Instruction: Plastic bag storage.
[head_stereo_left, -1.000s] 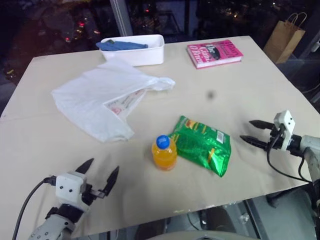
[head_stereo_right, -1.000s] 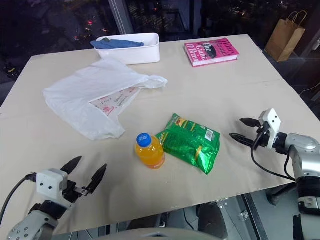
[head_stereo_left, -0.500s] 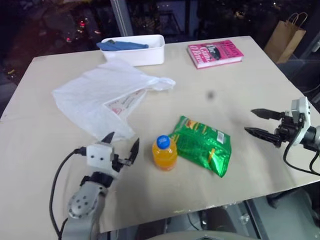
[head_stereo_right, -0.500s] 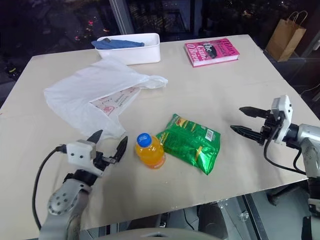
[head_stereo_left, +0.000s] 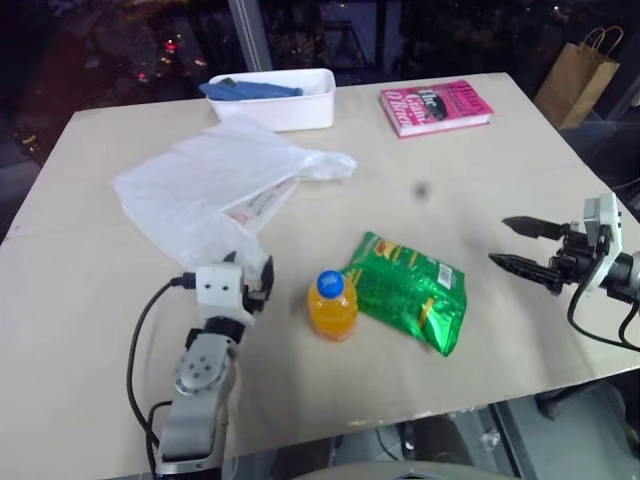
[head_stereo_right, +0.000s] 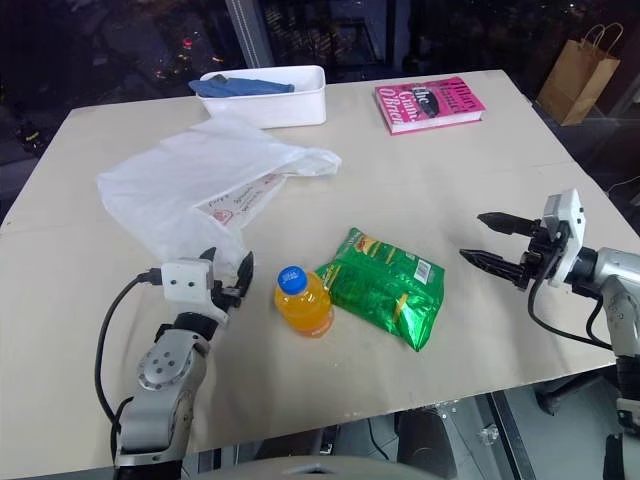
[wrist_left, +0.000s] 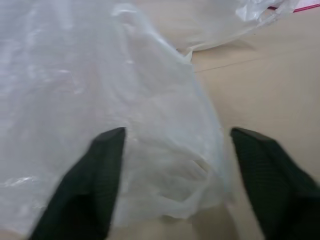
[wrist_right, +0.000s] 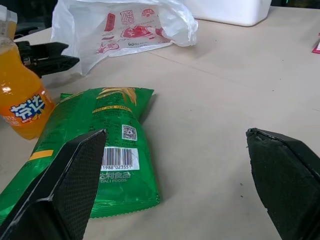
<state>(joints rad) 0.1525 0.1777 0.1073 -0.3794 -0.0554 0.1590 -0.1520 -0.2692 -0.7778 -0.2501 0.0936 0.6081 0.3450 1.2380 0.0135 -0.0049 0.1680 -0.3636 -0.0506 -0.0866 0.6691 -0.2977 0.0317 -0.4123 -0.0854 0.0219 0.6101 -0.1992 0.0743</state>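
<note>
My left gripper (head_stereo_left: 248, 277) lies low and level at the near corner of the plastic bag (head_stereo_left: 205, 190), fingers parted around that corner (contact unclear). My right gripper (head_stereo_left: 522, 244), well apart from the bag, hovers spread wide.

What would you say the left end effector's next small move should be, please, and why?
Probably ease slightly forward and close. The left end effector is at the near edge of the plastic bag, its fingers apart with crinkled film between them, so closing should pinch it.
</note>
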